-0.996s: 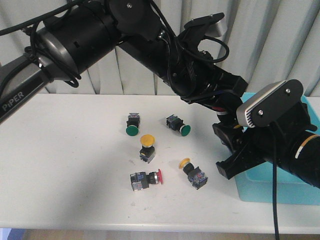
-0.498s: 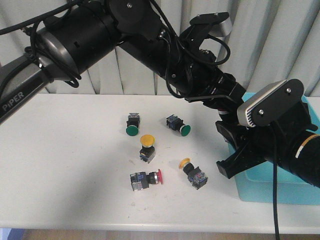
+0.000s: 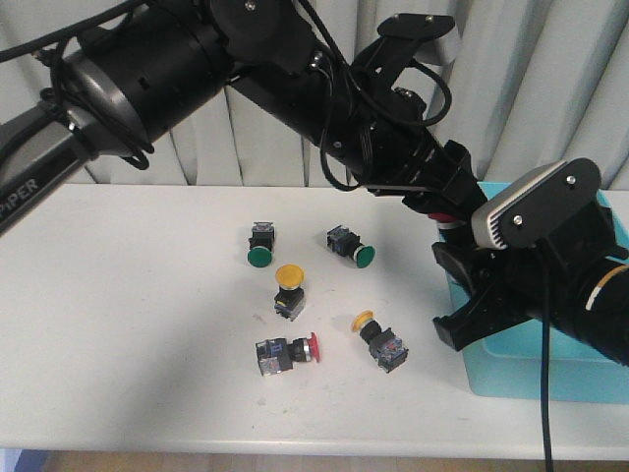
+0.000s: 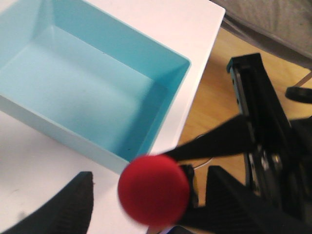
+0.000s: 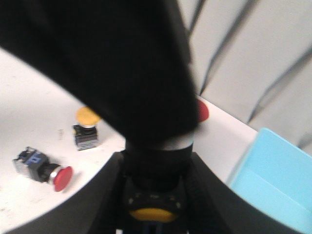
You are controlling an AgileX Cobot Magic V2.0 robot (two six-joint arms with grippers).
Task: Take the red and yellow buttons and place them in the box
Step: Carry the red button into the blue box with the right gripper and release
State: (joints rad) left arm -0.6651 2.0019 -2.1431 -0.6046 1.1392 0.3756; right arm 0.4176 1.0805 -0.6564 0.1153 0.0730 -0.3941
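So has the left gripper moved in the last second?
Yes. The left gripper, shut on a red button, has turned a little.

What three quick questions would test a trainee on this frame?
1. Multiple choice: what is in the left gripper? A) a green button B) a red button C) nothing
2. True or false: three green buttons lie on the table.
3. How many yellow buttons lie on the table in the front view?

Key
1. B
2. False: there are two green buttons.
3. Two yellow buttons.
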